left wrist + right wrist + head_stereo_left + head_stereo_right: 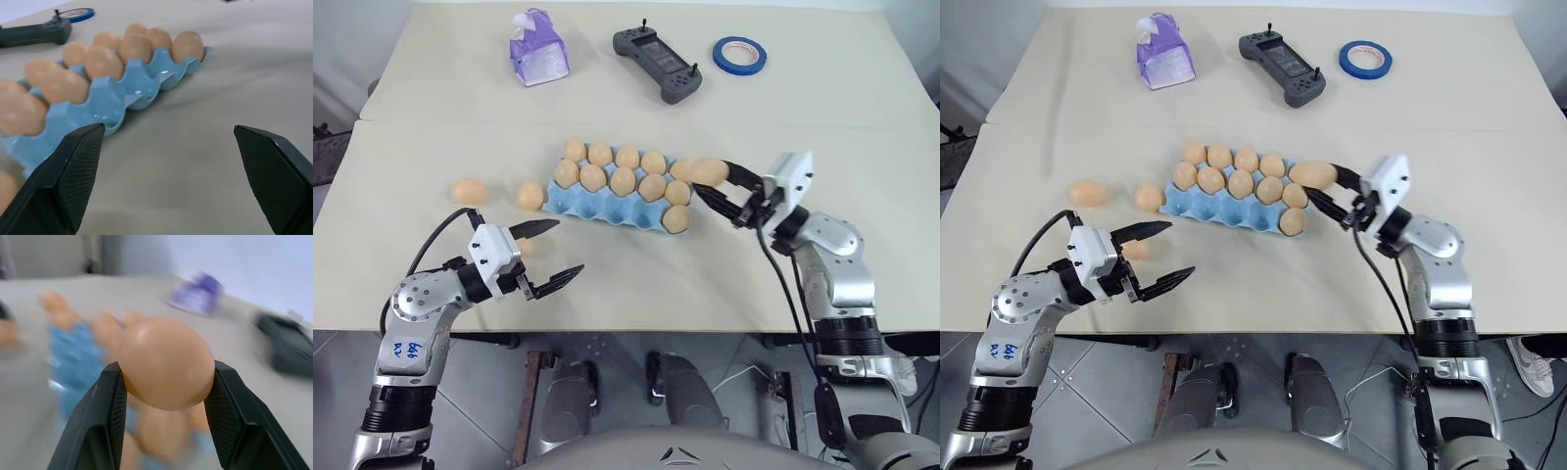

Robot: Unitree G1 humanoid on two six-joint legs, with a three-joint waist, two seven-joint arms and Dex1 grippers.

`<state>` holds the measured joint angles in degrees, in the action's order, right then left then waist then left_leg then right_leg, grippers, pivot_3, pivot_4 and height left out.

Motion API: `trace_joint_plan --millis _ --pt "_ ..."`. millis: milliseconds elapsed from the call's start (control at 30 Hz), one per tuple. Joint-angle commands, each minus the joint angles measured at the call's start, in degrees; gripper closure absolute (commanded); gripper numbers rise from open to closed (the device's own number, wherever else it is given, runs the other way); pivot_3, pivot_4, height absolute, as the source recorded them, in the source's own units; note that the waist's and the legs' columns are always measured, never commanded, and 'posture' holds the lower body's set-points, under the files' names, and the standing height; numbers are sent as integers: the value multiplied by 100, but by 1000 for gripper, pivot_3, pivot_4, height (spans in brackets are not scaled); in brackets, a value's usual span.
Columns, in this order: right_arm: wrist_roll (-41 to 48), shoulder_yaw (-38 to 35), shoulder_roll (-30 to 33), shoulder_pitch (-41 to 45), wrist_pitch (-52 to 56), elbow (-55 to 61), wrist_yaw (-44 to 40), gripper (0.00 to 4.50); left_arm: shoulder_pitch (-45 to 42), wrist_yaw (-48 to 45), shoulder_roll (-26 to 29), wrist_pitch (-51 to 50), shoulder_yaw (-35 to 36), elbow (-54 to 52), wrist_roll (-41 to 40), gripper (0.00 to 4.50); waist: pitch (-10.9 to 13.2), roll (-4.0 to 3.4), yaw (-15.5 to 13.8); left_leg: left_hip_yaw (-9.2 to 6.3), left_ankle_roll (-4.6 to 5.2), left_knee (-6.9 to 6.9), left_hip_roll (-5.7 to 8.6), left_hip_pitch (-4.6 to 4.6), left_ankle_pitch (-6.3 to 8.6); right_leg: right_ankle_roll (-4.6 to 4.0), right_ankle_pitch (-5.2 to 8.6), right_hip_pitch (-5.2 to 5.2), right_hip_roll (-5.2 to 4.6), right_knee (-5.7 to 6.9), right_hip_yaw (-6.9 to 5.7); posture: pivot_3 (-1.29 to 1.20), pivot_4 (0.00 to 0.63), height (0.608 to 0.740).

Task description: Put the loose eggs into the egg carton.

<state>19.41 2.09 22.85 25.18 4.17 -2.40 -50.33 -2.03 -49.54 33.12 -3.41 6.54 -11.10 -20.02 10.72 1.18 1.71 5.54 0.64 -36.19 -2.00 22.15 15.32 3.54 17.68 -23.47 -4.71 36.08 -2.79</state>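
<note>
The light blue egg carton (pixel 570 201) lies mid-table with tan-orange eggs in most of its cups. Two loose eggs (pixel 468 191) (pixel 530 196) rest on the table to its left. A third egg (pixel 1136 250) peeks out behind my left gripper's upper finger. My left gripper (pixel 553 250) hovers open near the front left of the carton, nothing between its fingers (pixel 68 176). My right gripper (pixel 708 179) is shut on one egg (pixel 166 362), held just above the carton's right end.
At the back of the table stand a purple tissue pack (pixel 538 49), a grey handheld controller (pixel 658 61) and a roll of blue tape (pixel 738 55). The table's front edge runs just below both arms.
</note>
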Motion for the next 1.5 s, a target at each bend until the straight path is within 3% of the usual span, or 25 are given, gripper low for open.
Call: trace_joint_plan --millis 33,233,500,767,1067,1267,1500 --pt "-504 527 -203 239 -57 2 134 2460 74 97 24 -25 91 -329 -71 0 0 0 -3 0 1 0 2 1 1 0 0 0 -3 -2 0 0 150 740" --pt "-767 658 -250 337 -133 -306 165 2460 296 273 7 -131 150 -608 -79 0 0 0 -3 -5 5 6 12 10 5 -1 0 -5 -14 -12 -5 0 150 740" --pt "-521 468 -55 285 -56 -92 -162 32 555 439 55 -269 373 -893 -134 0 0 0 8 -2 6 8 9 10 6 0 0 -7 -10 -11 -8 0 150 740" --pt "396 157 580 -284 -7 468 -1325 32 982 858 47 -553 1292 -1010 -407 0 0 0 -12 -3 8 11 9 10 7 0 0 -5 -11 -17 -10 0 150 740" --pt "365 -47 660 -787 -953 228 -1712 32 2209 915 -164 -327 2377 -680 -569 0 0 1 0 0 4 10 4 3 9 -7 3 -4 -8 -17 -7 0 150 740" --pt "327 34 544 -1114 -1182 204 -1623 32 2291 825 -183 -369 2239 -736 -578 0 -1 3 -18 -4 -23 8 10 3 25 -11 5 0 -20 -21 -8 0 150 740" --pt "288 141 440 -1093 -1079 362 -1460 32 1516 920 -111 -662 1587 -695 -460 0 -1 3 -7 -4 -24 10 9 3 24 -11 5 -2 -19 -16 -9 0 150 740"
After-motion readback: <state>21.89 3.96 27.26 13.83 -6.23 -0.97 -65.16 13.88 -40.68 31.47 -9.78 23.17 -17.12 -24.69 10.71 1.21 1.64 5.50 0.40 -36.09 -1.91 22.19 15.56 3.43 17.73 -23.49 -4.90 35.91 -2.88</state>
